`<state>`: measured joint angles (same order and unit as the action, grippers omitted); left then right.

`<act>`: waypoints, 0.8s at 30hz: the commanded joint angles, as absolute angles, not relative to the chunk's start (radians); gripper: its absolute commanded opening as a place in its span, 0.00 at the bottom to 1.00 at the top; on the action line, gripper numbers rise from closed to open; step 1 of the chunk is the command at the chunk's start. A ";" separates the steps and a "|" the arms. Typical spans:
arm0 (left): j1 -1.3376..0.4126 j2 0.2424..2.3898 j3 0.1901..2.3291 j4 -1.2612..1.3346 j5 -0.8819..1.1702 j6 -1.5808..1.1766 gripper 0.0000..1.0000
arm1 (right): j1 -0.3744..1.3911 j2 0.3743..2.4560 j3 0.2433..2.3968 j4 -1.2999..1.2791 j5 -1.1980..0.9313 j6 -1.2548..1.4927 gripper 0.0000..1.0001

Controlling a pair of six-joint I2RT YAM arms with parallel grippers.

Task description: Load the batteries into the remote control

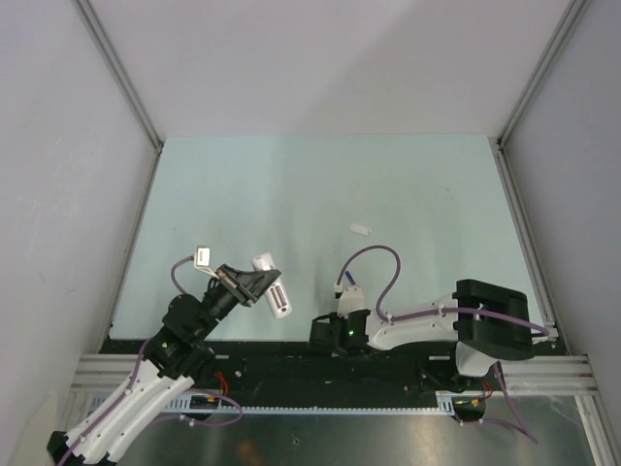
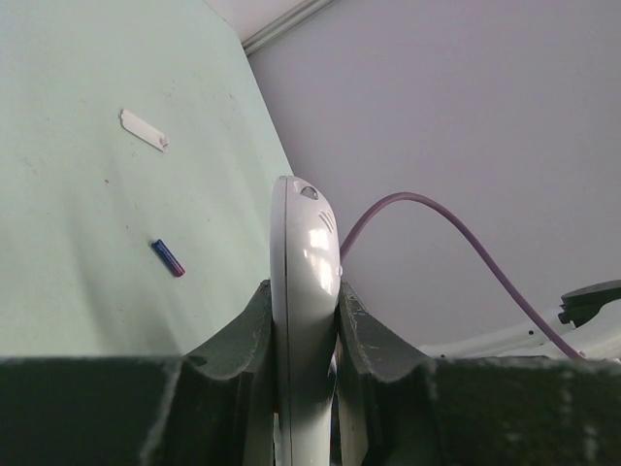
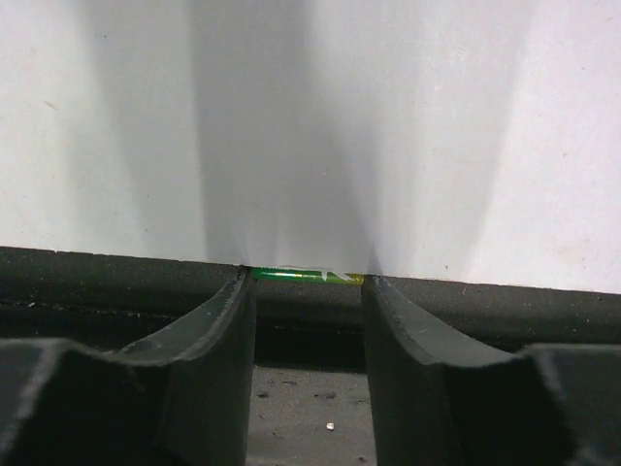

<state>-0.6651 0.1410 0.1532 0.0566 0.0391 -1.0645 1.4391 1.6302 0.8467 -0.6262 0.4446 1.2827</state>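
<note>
My left gripper [image 1: 250,283] [image 2: 305,296] is shut on the white remote control [image 1: 276,297] [image 2: 304,233] and holds it edge-on above the near left of the table. The purple battery [image 2: 168,257] lies on the pale green table beyond it. My right gripper [image 1: 320,334] [image 3: 306,283] is closed and low at the table's front edge. The green battery [image 3: 309,276] is held crosswise between its fingertips, right at the edge where the table meets the black strip. The remote's compartment is visible.
A small flat white plastic piece [image 1: 361,230] [image 2: 144,129] lies on the table [image 1: 320,184] toward the middle. White walls enclose the table on three sides. A black rail [image 1: 272,364] runs along the front edge. A purple cable [image 1: 374,254] loops over the right arm.
</note>
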 commanded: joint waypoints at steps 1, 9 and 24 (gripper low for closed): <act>-0.660 0.137 0.155 0.086 0.051 -1.058 0.00 | 1.456 1.632 0.862 -0.633 0.479 1.298 0.35; -0.660 0.123 0.179 0.074 0.052 -1.045 0.00 | 1.519 1.470 0.943 -0.800 0.581 1.278 0.00; -0.658 0.035 0.176 0.035 0.058 -1.032 0.00 | 1.157 1.459 1.000 -0.442 0.480 0.446 0.00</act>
<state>-0.6651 0.0689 0.1532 0.0345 0.0479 -1.0462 1.2575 1.4082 1.0023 -0.5907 0.5488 0.6605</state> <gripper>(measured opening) 0.268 0.464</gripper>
